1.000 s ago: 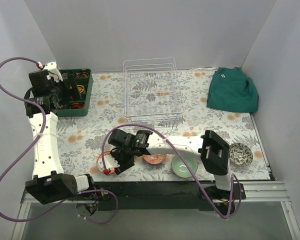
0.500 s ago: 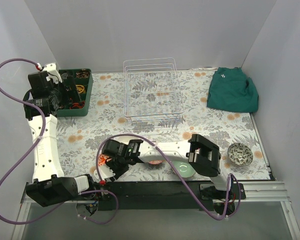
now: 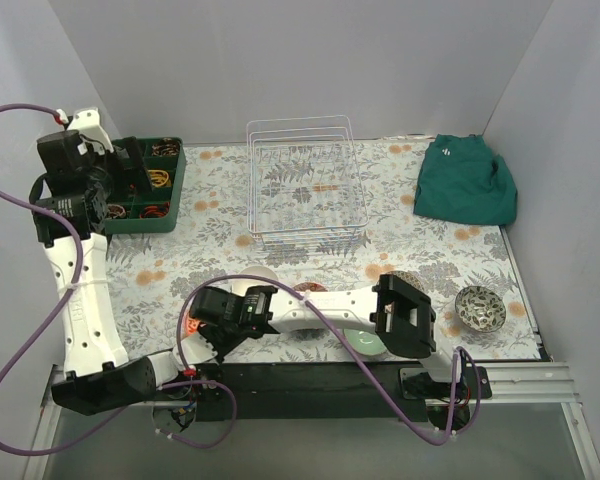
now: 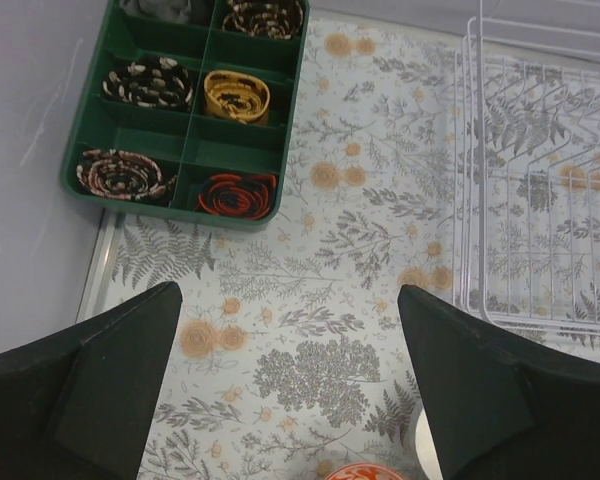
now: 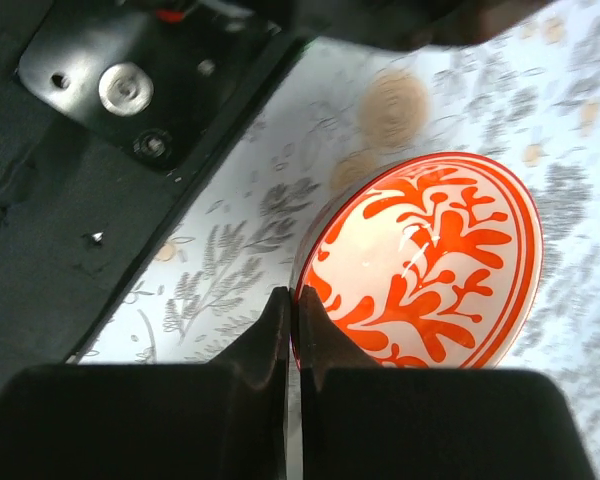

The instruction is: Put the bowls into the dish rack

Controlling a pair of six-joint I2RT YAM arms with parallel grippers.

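From above, the right gripper (image 3: 195, 332) sits at the near left edge, well apart from the dish rack (image 3: 305, 190); the left wrist shows the left gripper (image 4: 288, 292) spread wide over floral cloth (image 4: 365, 235); the right wrist shows its jaws pinching the orange-red bowl (image 5: 420, 260) by its rim

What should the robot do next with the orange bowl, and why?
Probably lift straight up a little more. The right fingers look closed on the rim of the orange-red bowl, which seems to be coming off the table, away from the dish rack.
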